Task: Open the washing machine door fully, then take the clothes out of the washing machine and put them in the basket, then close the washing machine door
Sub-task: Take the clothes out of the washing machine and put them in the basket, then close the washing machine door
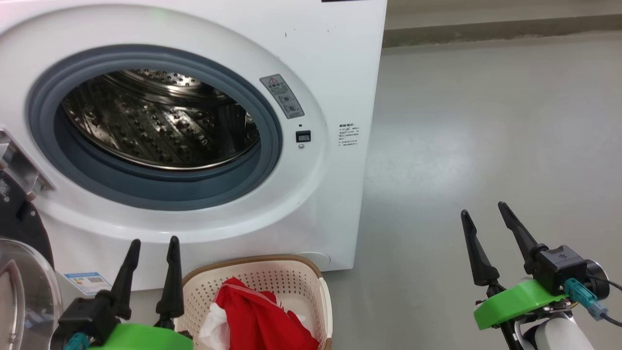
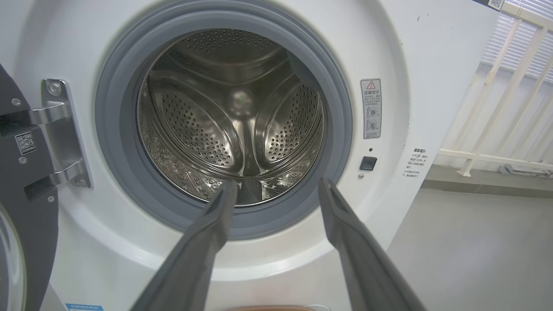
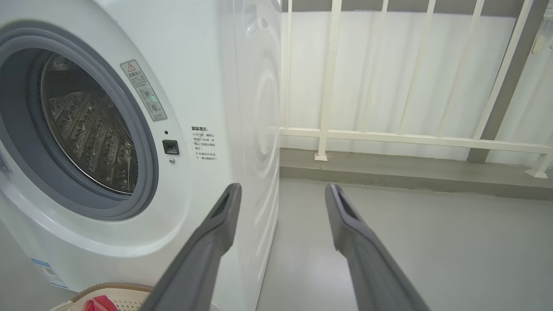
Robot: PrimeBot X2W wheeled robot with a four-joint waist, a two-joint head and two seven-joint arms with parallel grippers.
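The left hand (image 1: 154, 241) and the right hand (image 1: 483, 209) are both open and empty. The drum (image 1: 155, 121) looks empty, and red clothes (image 1: 257, 316) lie in the basket (image 1: 291, 284) at 6 o'clock. Only the washing machine door (image 1: 24, 282), wide open at 8 o'clock, needs shutting.

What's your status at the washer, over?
Left claw, right claw open, empty. Drum looks empty; red clothes in basket. Door open at left, not yet closed. Basket may foul its swing.

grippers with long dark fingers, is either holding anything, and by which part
Nothing is held: the left gripper and right gripper are open and empty. The red cloth lies in the cream-white perforated basket.
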